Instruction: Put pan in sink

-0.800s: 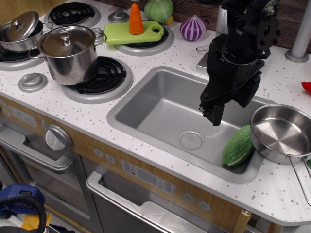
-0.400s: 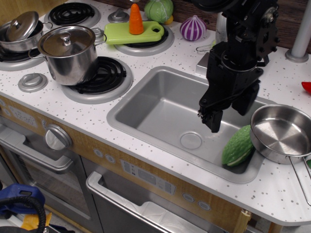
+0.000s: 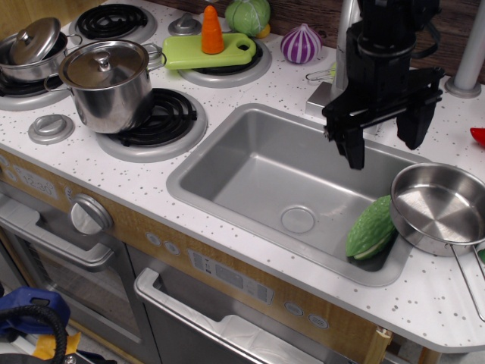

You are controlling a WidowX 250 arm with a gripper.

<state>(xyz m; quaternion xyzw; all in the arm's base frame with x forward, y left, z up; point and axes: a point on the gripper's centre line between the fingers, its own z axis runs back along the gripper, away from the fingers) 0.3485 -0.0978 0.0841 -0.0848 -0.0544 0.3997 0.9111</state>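
1. Over the sink (image 3: 250, 171), toward its far right part, we see the end effector (image 3: 385, 145) hanging with its two fingers (image 3: 353, 148) spread wide and nothing between them.
2. We put the pan (image 3: 439, 206) at the sink's right rim, sitting on the bench (image 3: 227, 106) with its left edge overlapping the basin corner; it is upright and empty, clear of the end effector.
3. Pan's thin wire handle (image 3: 468, 277) runs from the pan toward the front right edge of the bench.
4. Green vegetable (image 3: 370, 229) lies inside the sink at the near right corner, touching or just under the pan's left edge; we cannot tell which.
5. Round drain (image 3: 298, 220) sits in the sink floor, left of the vegetable.
6. Left of the sink, we see a tall lidded steel pot (image 3: 106, 83) on a burner (image 3: 163, 117); a smaller lidded pot (image 3: 30, 47) is further left, lid tilted.
7. Behind the sink's far left side: green cutting board (image 3: 208, 50) with an orange carrot (image 3: 212, 30) standing on it.
8. Beyond that board, a green cabbage (image 3: 248, 15); a purple onion (image 3: 301, 44) is near the sink's back rim.
9. Grey post (image 3: 470, 53) stands behind the sink's right end.
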